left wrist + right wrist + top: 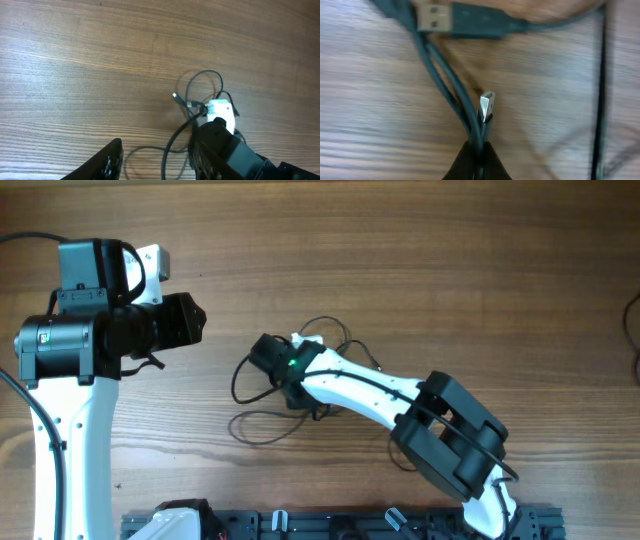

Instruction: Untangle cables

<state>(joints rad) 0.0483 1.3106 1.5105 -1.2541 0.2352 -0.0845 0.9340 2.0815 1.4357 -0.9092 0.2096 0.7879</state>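
Note:
A tangle of thin dark cables (262, 420) lies at the middle of the wooden table, with loops to the left and above. My right gripper (284, 385) reaches into the tangle and is shut on the cables (470, 120). In the right wrist view a USB-A plug (436, 18) lies at the top and a small metal plug (486, 106) sticks up just beyond the fingertips (477, 149). My left gripper (155, 157) is open and empty, above the table left of the tangle. The left wrist view shows the cable loops (192, 87) and the right arm's wrist.
The left arm (75, 340) stands at the left side of the table. A black rail (330, 525) runs along the front edge. Another dark cable (632, 320) shows at the right edge.

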